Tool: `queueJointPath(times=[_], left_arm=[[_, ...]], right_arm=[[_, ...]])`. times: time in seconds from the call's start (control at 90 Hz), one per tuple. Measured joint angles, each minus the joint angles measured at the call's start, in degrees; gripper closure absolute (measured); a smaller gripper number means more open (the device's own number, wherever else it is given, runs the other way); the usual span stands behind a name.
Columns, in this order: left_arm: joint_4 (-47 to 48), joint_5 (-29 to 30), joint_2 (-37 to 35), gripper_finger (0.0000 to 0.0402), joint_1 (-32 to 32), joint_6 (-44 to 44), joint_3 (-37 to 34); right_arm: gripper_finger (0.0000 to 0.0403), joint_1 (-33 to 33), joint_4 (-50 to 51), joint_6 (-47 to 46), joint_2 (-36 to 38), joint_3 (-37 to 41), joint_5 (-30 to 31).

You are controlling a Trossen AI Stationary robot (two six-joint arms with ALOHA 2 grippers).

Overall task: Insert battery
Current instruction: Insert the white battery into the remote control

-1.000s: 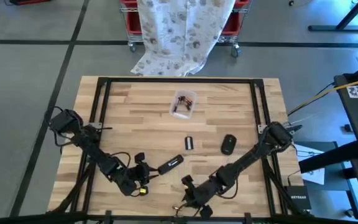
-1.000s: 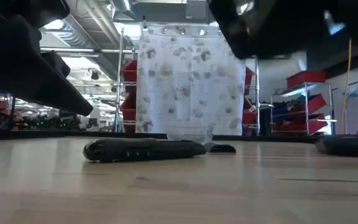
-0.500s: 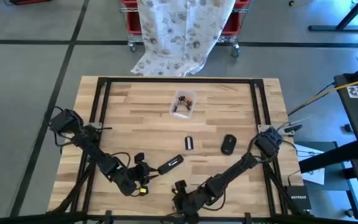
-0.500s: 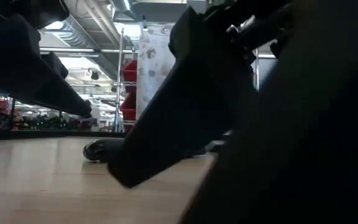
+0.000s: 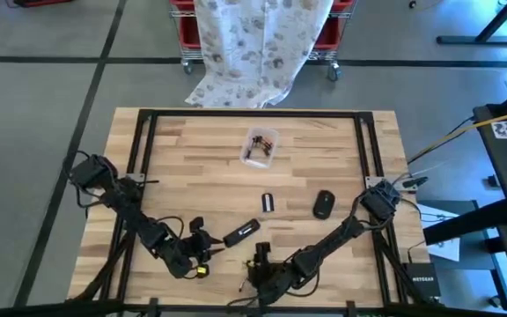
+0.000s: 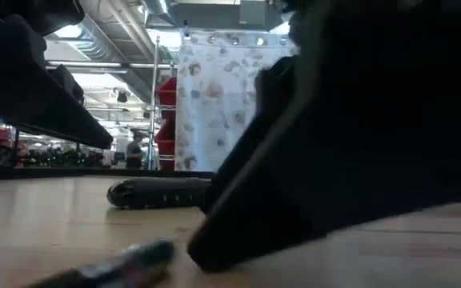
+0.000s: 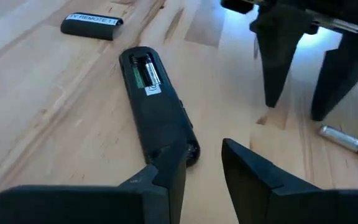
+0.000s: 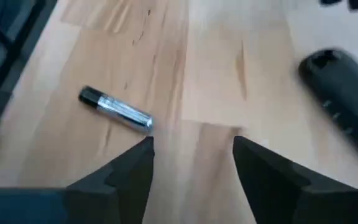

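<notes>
While the left end effector (image 5: 202, 242) waits spread beside the remote (image 7: 157, 106), the right end effector (image 8: 191, 155) hovers spread near the battery (image 8: 115, 108) on the tabletop (image 5: 201, 150).

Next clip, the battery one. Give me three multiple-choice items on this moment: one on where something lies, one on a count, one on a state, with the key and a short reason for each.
1. Where does the loose battery lie?
A. on the bare table
B. inside the remote
C. between the right gripper's fingers

2. How many batteries already sit in the remote?
A. none
B. one
C. three

3. How does the remote's battery bay stand?
A. closed by its cover
B. uncovered
C. taped shut

Key: 1 A, the right wrist view shows the battery flat on the wood, ahead of the open right gripper. 2 B, the left wrist view shows one cell in the bay beside an unfilled slot. 3 B, the bay is exposed in front of the open left gripper.
</notes>
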State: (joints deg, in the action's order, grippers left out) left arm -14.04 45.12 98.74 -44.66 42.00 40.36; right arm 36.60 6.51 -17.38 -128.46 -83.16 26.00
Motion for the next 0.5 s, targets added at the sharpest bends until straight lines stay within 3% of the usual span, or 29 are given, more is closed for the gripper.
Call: queueJointPath(times=[0.111,0.322,0.5], left_arm=[[-0.02,0.02,-0.01,0.0315,0.0,0.0,0.0],[0.23,0.02,-0.01,0.0315,0.0,-0.13,0.0],[4.46,-2.05,0.0,0.0315,-0.53,0.96,0.02]], right_arm=[[0.0212,-0.44,-0.7,9.41,0.0,-1.5,-3.93],[0.0213,-3.58,-7.95,31.34,-0.36,-4.43,-18.24],[0.0213,-8.46,-9.64,36.95,-4.93,-9.65,-29.31]])
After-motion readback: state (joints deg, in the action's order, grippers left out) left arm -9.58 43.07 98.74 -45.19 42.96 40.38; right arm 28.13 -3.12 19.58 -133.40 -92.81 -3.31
